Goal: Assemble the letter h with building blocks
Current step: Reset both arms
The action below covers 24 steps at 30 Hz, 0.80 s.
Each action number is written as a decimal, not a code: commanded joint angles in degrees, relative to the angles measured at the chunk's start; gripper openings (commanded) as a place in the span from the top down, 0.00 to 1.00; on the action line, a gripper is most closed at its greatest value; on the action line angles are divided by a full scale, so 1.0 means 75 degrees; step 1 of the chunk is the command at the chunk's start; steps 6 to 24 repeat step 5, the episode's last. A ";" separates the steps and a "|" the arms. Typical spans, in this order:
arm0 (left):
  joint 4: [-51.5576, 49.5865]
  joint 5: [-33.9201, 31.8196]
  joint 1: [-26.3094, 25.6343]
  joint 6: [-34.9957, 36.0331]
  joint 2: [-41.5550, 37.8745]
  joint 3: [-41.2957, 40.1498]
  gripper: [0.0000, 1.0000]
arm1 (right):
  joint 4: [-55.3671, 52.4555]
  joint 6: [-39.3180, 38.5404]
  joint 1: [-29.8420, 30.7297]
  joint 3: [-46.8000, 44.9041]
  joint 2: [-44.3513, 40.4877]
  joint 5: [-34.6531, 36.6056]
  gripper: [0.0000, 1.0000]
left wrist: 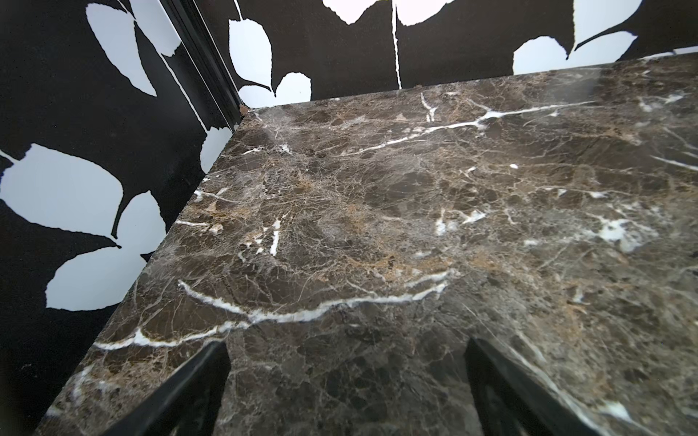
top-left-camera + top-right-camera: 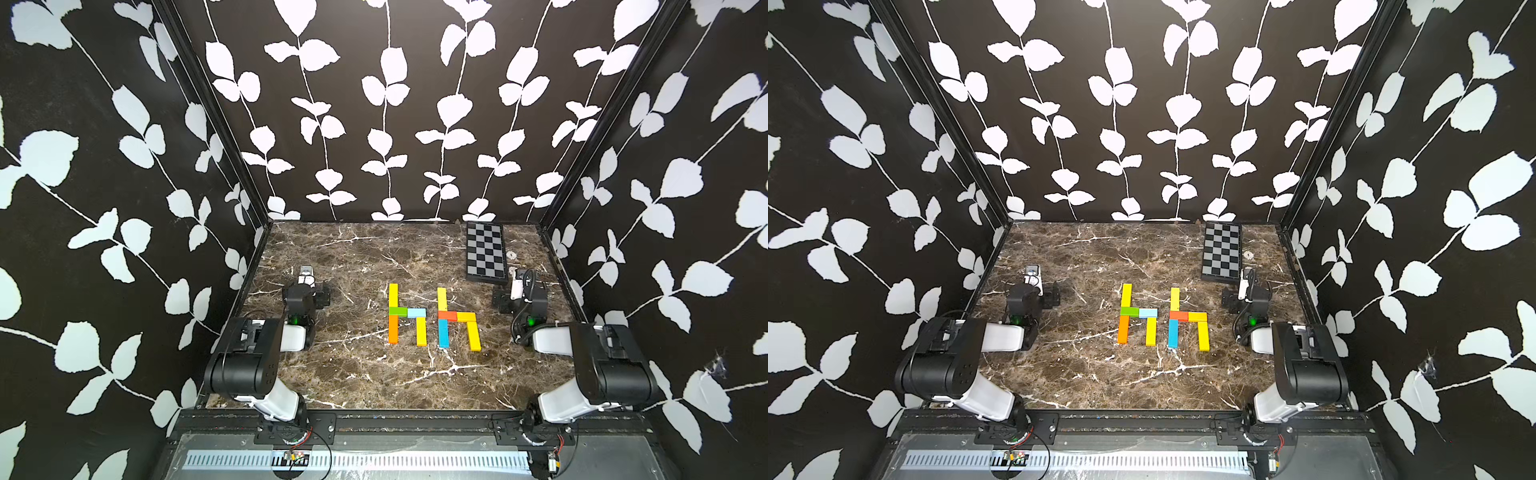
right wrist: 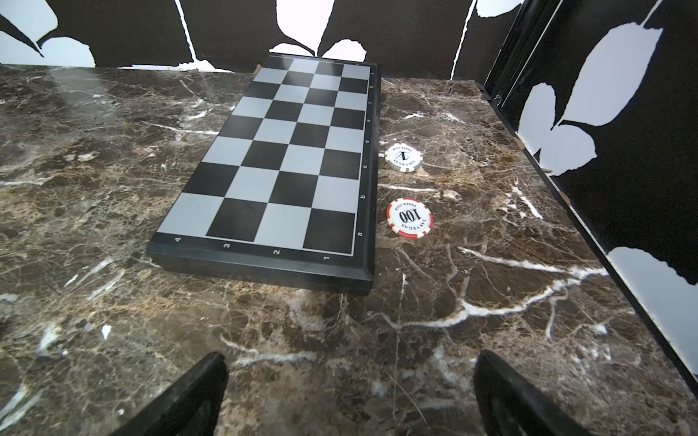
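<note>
Ten small, flat, glossy, many-coloured building blocks (image 2: 421, 331) lay as two letters h mid-way on the brown marble tabletop (image 2: 353, 374), probably light, stiff and slippery, best pinched across their long sides, while the left fingers (image 1: 189, 396) and the right fingers (image 3: 189, 400) stood open, empty.

Building blocks (image 2: 416, 312): ten, glossy, lying flat at centre of marble tabletop (image 2: 353, 374), touching in two h-figures, stems toward 12 o'clock.
Left h (image 2: 393, 295): yellow, green, light blue, orange, yellow.
Right h (image 2: 447, 316), at its 3 o'clock, apart: yellow, red-orange, yellow, blue, yellow.
</note>
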 commanded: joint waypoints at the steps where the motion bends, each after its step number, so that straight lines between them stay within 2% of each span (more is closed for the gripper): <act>1: 0.0079 0.0088 0.0037 0.0077 -0.0138 -0.0057 0.01 | 0.0090 -0.0213 0.0074 0.0209 -0.0056 0.0010 0.01; 24: 0.0073 0.0082 0.0041 0.0069 -0.0137 -0.0057 0.01 | 0.0230 -0.0209 0.0087 0.0118 -0.0085 0.0021 0.01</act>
